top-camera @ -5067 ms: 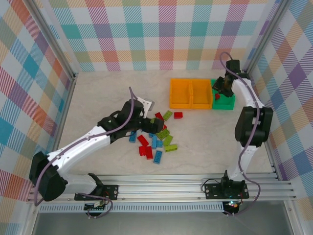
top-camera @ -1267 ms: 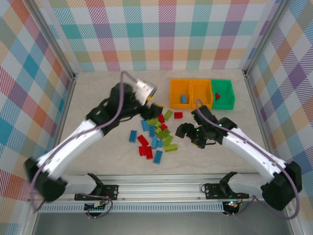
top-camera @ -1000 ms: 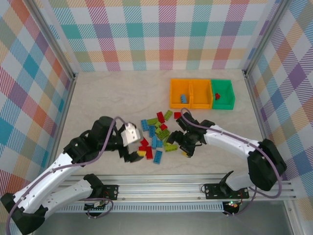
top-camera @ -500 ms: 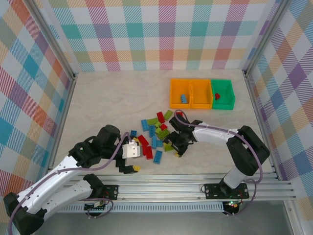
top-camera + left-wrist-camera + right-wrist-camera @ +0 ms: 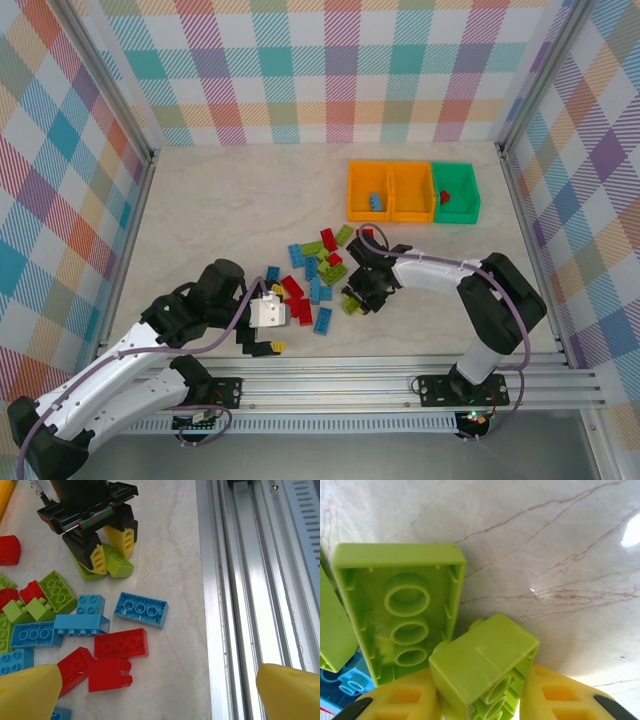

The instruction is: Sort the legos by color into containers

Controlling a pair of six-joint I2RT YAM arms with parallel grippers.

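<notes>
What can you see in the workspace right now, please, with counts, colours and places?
orange bins: two, orange, side by side at the far right of the table
green bin: one, green, against the right orange bin
blue brick: one, blue, in the left orange bin
red brick: one, red, in the green bin
loose bricks: over a dozen, blue, red and lime green, scattered mid-table
lime green brick: one, lime green, between the right gripper's fingers
table: one, pale marbled
left gripper: one, open, near the pile's left edge
right gripper: one, shut on the lime green brick
</notes>
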